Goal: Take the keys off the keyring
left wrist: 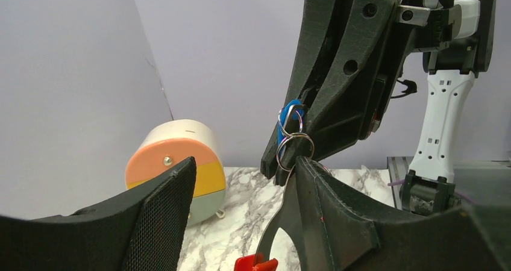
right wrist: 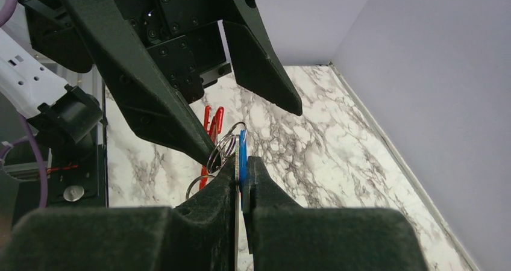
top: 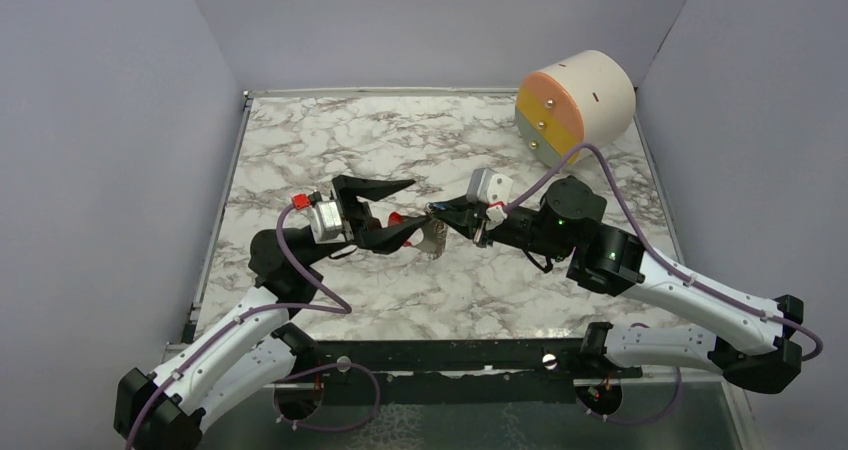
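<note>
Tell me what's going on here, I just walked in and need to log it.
The right hand is shut on the small blue key, holding it above the marble table. The keyring hangs from that key, not yet off. The left hand is open, one finger right beside the keyring, gripping nothing.

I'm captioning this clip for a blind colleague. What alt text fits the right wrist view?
The right claw, seen from behind, is shut on a small blue key linked to silver rings. The left claw faces it with jaws open, one fingertip close by the rings, above a marble table.
</note>
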Motion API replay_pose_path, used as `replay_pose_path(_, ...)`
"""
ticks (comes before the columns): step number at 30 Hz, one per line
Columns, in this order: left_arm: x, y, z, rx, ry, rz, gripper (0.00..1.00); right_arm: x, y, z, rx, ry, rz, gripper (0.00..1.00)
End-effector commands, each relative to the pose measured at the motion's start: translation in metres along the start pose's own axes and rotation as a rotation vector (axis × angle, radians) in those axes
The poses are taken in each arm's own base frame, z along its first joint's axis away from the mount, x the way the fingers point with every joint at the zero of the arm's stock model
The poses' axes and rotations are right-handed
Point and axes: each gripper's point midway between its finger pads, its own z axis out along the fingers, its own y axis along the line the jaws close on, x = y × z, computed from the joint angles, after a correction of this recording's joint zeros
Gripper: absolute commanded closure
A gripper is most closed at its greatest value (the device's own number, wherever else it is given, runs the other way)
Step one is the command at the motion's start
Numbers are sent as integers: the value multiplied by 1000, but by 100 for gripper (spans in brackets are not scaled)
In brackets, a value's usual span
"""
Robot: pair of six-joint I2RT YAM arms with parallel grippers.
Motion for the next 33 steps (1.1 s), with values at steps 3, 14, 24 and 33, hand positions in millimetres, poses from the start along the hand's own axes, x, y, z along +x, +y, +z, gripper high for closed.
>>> replay_pose_path(3,-13,1,4,6,-19,28,37,-19,-3,-1,11,-64,-11,99)
replay_pose_path(14,-23,-17,-1,77,-35,14,34,-19,-5,-1,18,-64,-11,99)
replay_pose_path(24,-34,-18,-4,62,-61,34,36,-20,-4,-3,13,-68,-5,99)
replay_pose_path(33,-29,-5,5,31,-48,30,58,-21,-3,-3,11,-70,-4,99)
